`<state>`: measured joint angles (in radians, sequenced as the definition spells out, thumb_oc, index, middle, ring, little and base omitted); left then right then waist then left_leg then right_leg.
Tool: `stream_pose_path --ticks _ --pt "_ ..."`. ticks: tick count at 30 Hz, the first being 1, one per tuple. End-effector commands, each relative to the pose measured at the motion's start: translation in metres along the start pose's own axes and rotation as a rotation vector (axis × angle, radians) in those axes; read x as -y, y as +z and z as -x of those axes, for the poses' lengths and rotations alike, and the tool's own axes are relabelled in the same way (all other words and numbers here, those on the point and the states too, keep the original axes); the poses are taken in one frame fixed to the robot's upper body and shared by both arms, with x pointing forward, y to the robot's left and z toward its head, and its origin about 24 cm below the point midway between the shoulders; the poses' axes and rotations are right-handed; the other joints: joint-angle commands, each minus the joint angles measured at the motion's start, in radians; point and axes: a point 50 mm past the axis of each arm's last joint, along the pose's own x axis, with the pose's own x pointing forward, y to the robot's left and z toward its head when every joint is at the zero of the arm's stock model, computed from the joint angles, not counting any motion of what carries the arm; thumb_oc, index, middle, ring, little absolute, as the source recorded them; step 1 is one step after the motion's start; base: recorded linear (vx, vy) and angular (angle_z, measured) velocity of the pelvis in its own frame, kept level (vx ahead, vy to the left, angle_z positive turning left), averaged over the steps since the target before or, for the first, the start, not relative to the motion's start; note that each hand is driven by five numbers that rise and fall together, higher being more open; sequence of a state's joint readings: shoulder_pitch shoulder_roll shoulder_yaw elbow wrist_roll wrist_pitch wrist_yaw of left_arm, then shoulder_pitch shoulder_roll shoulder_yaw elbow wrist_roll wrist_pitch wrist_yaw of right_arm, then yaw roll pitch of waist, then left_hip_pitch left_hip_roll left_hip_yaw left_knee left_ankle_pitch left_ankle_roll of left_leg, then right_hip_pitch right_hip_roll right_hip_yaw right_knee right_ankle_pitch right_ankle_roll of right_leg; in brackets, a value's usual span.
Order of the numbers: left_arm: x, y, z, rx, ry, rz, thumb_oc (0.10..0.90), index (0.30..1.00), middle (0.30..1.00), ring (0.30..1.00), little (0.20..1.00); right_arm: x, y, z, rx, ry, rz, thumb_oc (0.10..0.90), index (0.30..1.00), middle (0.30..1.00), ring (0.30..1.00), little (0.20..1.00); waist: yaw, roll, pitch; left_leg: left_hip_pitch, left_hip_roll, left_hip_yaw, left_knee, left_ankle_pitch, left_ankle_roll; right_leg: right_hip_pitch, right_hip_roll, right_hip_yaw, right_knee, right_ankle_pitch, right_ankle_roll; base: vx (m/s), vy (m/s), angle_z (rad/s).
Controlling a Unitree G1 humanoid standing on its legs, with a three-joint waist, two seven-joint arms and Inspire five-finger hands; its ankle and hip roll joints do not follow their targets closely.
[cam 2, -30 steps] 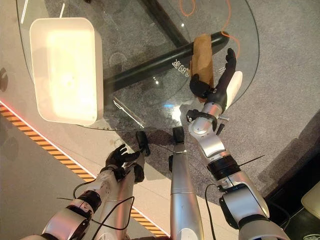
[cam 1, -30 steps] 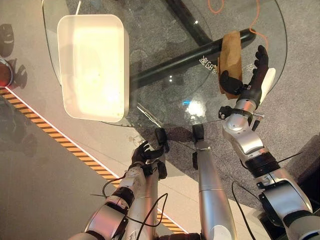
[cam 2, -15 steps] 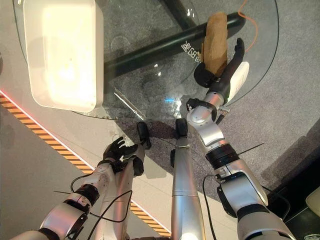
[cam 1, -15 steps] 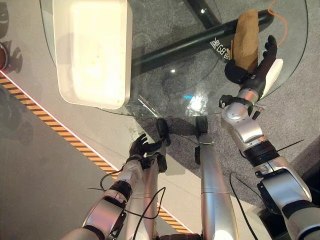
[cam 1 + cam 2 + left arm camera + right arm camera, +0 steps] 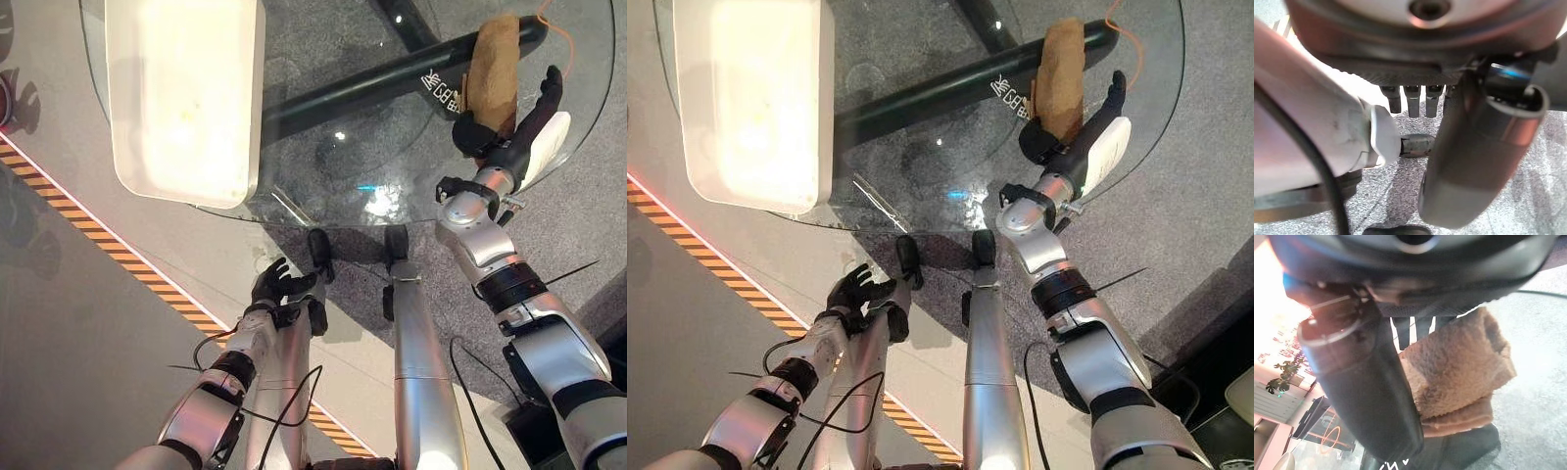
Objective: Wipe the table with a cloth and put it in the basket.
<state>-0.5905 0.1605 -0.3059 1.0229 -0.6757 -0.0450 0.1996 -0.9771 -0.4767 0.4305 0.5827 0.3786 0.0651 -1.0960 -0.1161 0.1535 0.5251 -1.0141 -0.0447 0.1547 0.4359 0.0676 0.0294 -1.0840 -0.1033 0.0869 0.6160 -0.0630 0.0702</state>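
Left eye view, upper right of the frame: the right hand (image 5: 517,137) lies on the glass desk (image 5: 333,166) with its fingers stretched flat toward the top edge and its thumb spread to the side, so it is open, not gripping. The brown cloth (image 5: 492,70) sits folded into a narrow strip just beside that hand, with its near end touching the thumb. In the right wrist view the cloth (image 5: 1459,367) shows as a fuzzy tan bundle lying against the straight fingers (image 5: 1400,333), with the thumb alongside it. A dark bar under the glass runs diagonally beneath the cloth. The white basket (image 5: 186,93), a rounded rectangular tub, stands at the upper left of the frame on the left side of the desk, well apart from the cloth. The left hand (image 5: 279,286) hangs at lower centre, below the desk's edge and above the grey floor, its fingers loosely curled around nothing. A black-and-orange striped tape line crosses the floor at the left.
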Motion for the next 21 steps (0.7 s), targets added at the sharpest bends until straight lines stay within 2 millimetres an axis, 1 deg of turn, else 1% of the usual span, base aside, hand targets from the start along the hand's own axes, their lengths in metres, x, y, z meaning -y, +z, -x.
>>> stream_pose_path --ticks 1,6,11,13,15,19,20,21 --pt "-0.010 -0.017 0.002 -0.066 0.027 0.003 0.800 0.900 0.900 0.900 0.900 -0.004 -0.045 0.015 -0.262 0.123 0.063 0.800 0.900 0.900 0.900 0.900 -0.021 0.057 -0.005 -0.050 -0.012 -0.092 0.047 -0.067 -0.040 -0.041 0.000 0.023 -0.112 0.058 0.025 0.00 0.000 0.00" --pt "-0.010 -0.013 0.001 -0.055 0.028 -0.002 0.800 0.900 0.900 0.900 0.900 -0.010 -0.051 0.019 -0.309 0.203 0.065 0.800 0.900 0.900 0.900 0.900 -0.017 0.051 -0.005 -0.047 -0.016 -0.095 0.042 -0.064 -0.042 -0.033 0.002 0.022 -0.126 0.064 0.027 0.00 0.000 0.00" --pt "-0.011 -0.010 0.001 -0.042 0.037 -0.014 0.800 0.900 0.900 0.900 0.900 -0.015 -0.063 0.031 -0.352 0.312 0.071 0.800 0.900 0.900 0.900 0.900 -0.012 0.035 -0.005 -0.029 -0.022 -0.102 0.029 -0.062 -0.044 -0.009 0.007 0.019 -0.152 0.074 0.031 0.00 -0.012 0.01" --pt "-0.011 -0.009 0.001 -0.040 0.037 -0.016 0.800 0.900 0.900 0.900 0.900 -0.015 -0.065 0.033 -0.362 0.329 0.070 0.800 0.900 0.900 0.900 0.900 -0.012 0.034 -0.005 -0.030 -0.023 -0.103 0.030 -0.063 -0.043 -0.009 0.007 0.018 -0.151 0.075 0.032 -0.01 -0.023 0.06" --pt "-0.010 -0.008 0.001 -0.038 0.039 -0.027 0.800 0.900 0.900 0.900 0.900 -0.017 -0.071 0.038 -0.398 0.384 0.057 0.800 0.900 0.900 0.900 0.900 -0.009 0.029 -0.005 -0.029 -0.023 -0.105 0.032 -0.064 -0.044 -0.008 0.006 0.016 -0.151 0.077 0.033 0.00 -0.033 0.08" --pt "-0.010 -0.008 0.001 -0.037 0.040 -0.034 0.800 0.900 0.900 0.900 0.900 -0.017 -0.075 0.042 -0.410 0.403 0.055 0.800 0.900 0.900 0.900 0.900 -0.008 0.026 -0.005 -0.030 -0.022 -0.107 0.035 -0.066 -0.044 -0.009 0.005 0.015 -0.146 0.076 0.033 0.00 -0.020 0.01" --pt "-0.008 -0.006 0.001 -0.034 0.043 -0.045 0.800 0.900 0.900 0.900 0.900 -0.017 -0.082 0.047 -0.446 0.429 0.048 0.800 0.900 0.900 0.900 0.900 -0.005 0.022 -0.005 -0.033 -0.025 -0.110 0.037 -0.069 -0.041 -0.012 0.005 0.012 -0.143 0.075 0.033 0.04 -0.050 0.01" --pt "-0.009 -0.012 0.003 -0.050 0.044 -0.051 0.800 0.900 0.900 0.900 0.900 -0.014 -0.089 0.051 -0.470 0.435 0.054 0.800 0.900 0.900 0.900 0.900 -0.004 0.022 -0.005 -0.002 -0.025 -0.117 0.043 -0.099 -0.045 0.019 0.006 0.010 -0.135 0.045 0.035 0.04 -0.052 0.05"
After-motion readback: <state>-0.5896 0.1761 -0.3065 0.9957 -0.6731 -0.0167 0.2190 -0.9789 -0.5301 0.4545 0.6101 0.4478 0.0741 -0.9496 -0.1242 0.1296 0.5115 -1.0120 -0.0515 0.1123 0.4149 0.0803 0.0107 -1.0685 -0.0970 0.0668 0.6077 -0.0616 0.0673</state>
